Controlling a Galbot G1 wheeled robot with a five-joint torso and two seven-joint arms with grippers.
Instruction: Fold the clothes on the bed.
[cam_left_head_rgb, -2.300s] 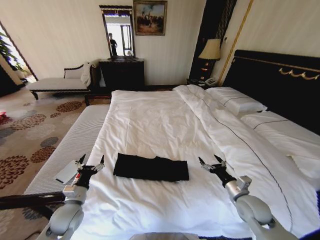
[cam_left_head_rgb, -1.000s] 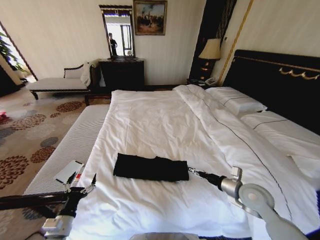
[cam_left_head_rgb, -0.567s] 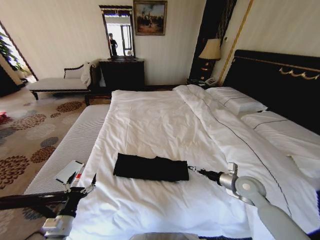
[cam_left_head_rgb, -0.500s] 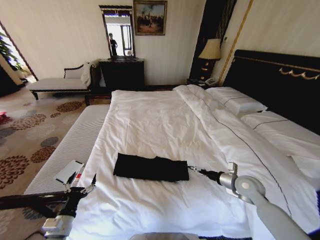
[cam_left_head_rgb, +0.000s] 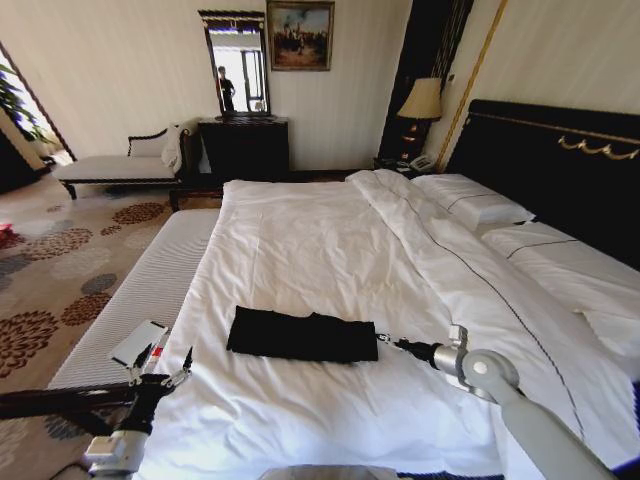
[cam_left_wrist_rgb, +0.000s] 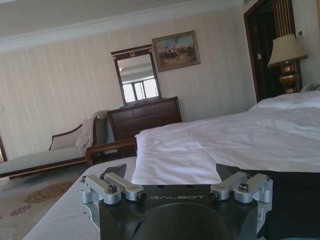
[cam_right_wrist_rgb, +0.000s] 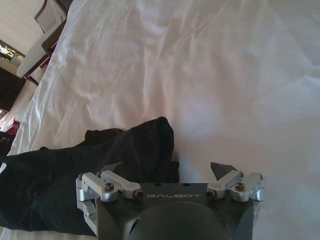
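Observation:
The clothes are one black T-shirt (cam_left_head_rgb: 300, 336), folded into a flat band on the white bed (cam_left_head_rgb: 320, 235) near its front. My right gripper (cam_left_head_rgb: 383, 342) lies low on the duvet at the shirt's right end. In the right wrist view the right gripper (cam_right_wrist_rgb: 167, 171) is open, and the shirt's (cam_right_wrist_rgb: 70, 185) edge reaches in between its fingers. My left gripper (cam_left_head_rgb: 160, 360) hangs open off the bed's left side, over the bench, apart from the shirt. In the left wrist view the left gripper (cam_left_wrist_rgb: 170, 175) is open, with the shirt (cam_left_wrist_rgb: 295, 200) farther off.
A striped white bench (cam_left_head_rgb: 150, 280) runs along the bed's left side with a small white flat object (cam_left_head_rgb: 138, 343) on it. Pillows (cam_left_head_rgb: 475, 205) and a dark headboard (cam_left_head_rgb: 560, 170) stand at the right. A dresser (cam_left_head_rgb: 245, 145), chaise (cam_left_head_rgb: 115, 165) and patterned carpet lie beyond.
Since the earliest frame the left arm has drawn back and down over the bench. The right gripper has turned and moved left to the shirt's right end; over the last second it barely shifts.

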